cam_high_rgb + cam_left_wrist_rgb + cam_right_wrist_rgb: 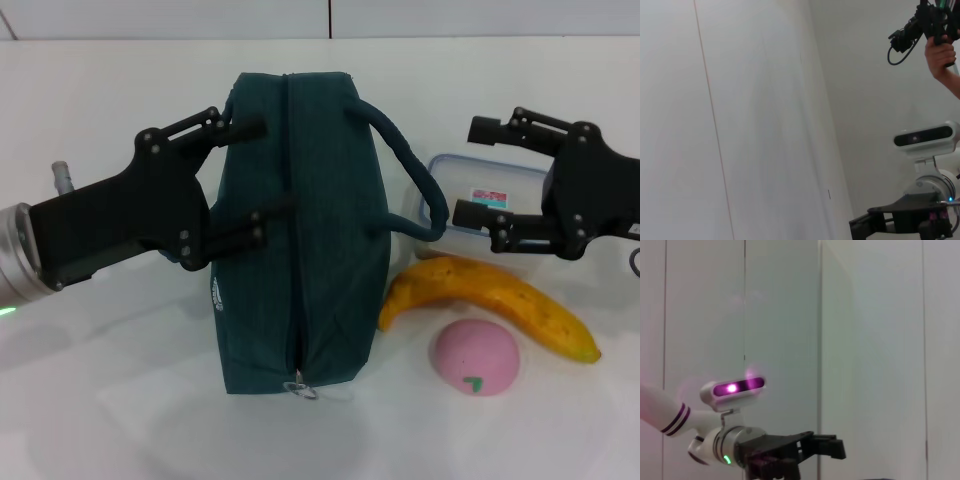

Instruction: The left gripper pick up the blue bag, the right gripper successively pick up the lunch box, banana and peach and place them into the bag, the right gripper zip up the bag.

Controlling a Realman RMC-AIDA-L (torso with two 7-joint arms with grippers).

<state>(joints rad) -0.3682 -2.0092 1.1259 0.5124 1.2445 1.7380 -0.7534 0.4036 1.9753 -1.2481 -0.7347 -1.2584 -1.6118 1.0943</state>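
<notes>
The left gripper is hovering with fingers spread wide at the left side of the zipped blue bag standing on the white table. The right gripper is hanging wide open over the lunch box, behind the banana and peach.

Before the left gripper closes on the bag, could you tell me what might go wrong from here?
The left gripper is open at the blue bag's side, not its handles, so it may pinch fabric and slip. The bag looks zipped, so nothing could go in yet. The right gripper hovers open over the lunch box, close to the bag's handle.
</notes>
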